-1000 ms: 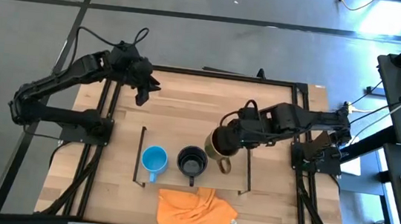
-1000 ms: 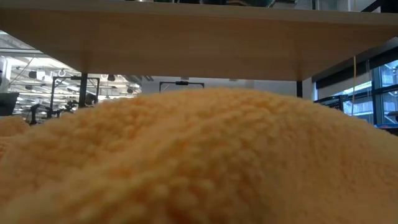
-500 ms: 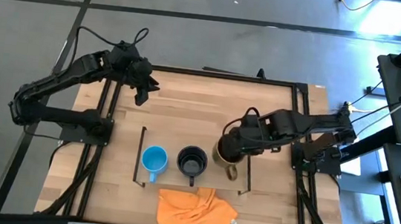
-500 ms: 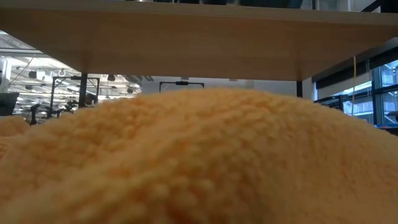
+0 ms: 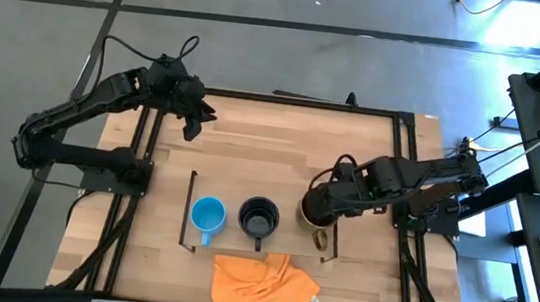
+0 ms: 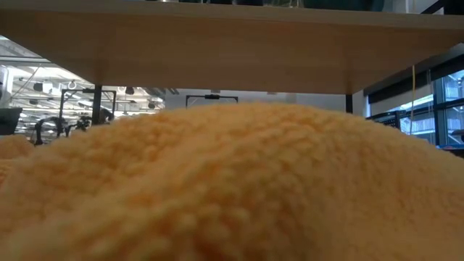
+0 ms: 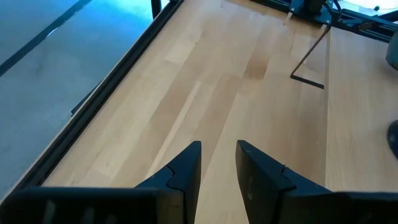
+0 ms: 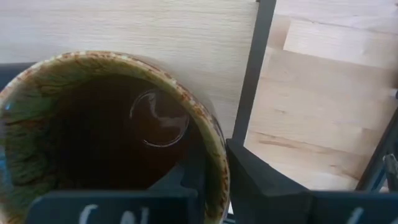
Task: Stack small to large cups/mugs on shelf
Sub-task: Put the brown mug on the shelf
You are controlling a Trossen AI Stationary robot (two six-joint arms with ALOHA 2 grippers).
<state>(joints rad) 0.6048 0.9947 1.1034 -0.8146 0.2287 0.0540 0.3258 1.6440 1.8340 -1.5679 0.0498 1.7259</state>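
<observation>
Carried rightward along the shelf (image 5: pixel 281 235), olive mug (image 5: pixel 316 213) now hangs clamped by its rim in right gripper (image 5: pixel 330 206), nearly placed.

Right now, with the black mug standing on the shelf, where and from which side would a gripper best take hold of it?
Probably by the rim, from straight above. The black mug stands upright, mouth open upward, so one finger can go inside the wall. Its handle points toward the orange cloth, and the light-blue mug and olive-brown mug, gripped at its rim by the right gripper, flank it, so a pinch on the far wall looks clearest.
</observation>
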